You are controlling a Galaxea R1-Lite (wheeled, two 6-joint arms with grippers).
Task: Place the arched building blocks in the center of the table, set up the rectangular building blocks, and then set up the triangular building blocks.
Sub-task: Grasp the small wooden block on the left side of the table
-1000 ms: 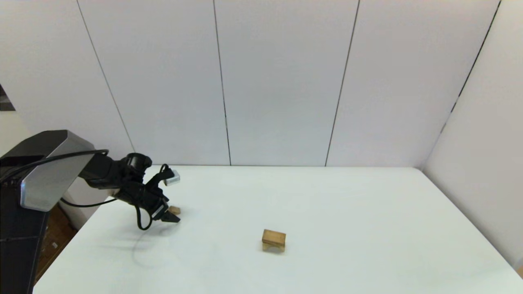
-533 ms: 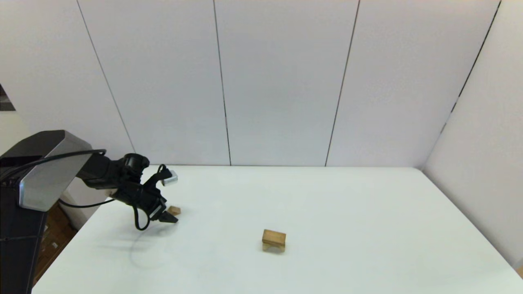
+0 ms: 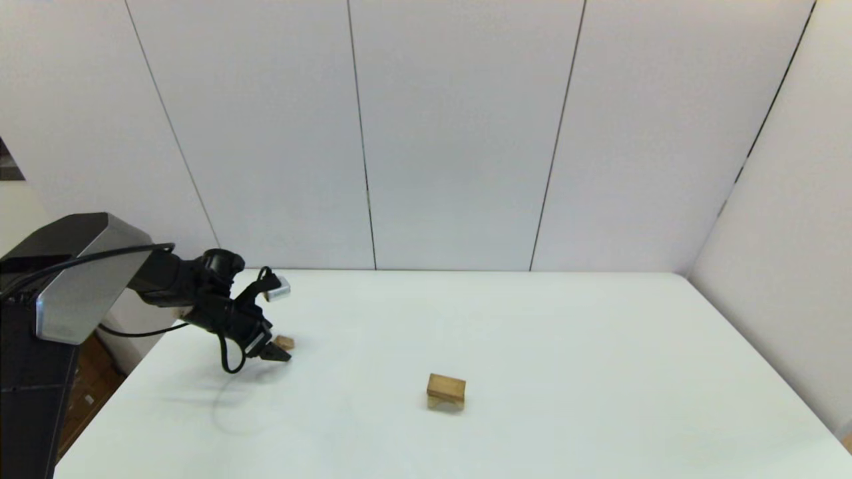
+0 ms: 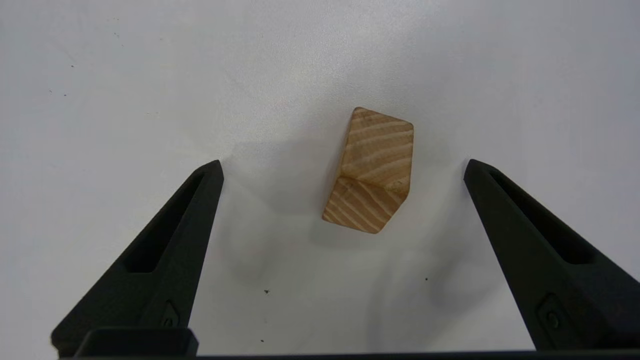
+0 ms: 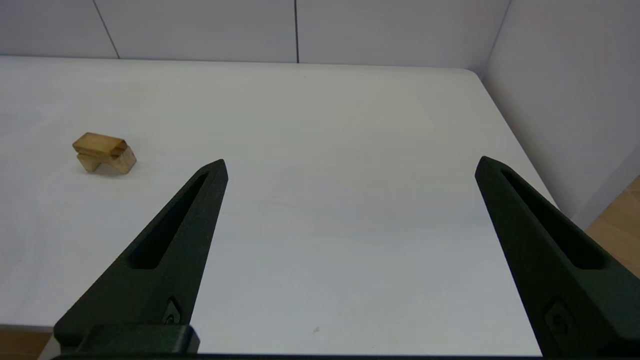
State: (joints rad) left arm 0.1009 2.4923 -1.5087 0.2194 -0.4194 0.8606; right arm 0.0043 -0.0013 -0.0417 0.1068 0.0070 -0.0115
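Over the last second I've kept my left gripper (image 3: 276, 354) almost still, fingers spread wide around the triangular building block (image 4: 371, 171), so the grab is not yet made. The wedge sits at mid-left of the head frame on the table (image 3: 532, 332), pale striped wood, lying tilted. My right gripper (image 5: 350, 165) is parked and gaping, with the stacked arch and slab (image 3: 446, 391) low and centre.

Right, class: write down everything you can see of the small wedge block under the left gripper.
The wedge is a small triangular block of light wood with clear striped grain and a pointed ridge. It lies alone on the white table, near its left side, touched by nothing else. The left gripper hangs over it, fingers open, one on each side and both clear of it. In the head view it shows as a tiny tan piece just beyond the fingertips.
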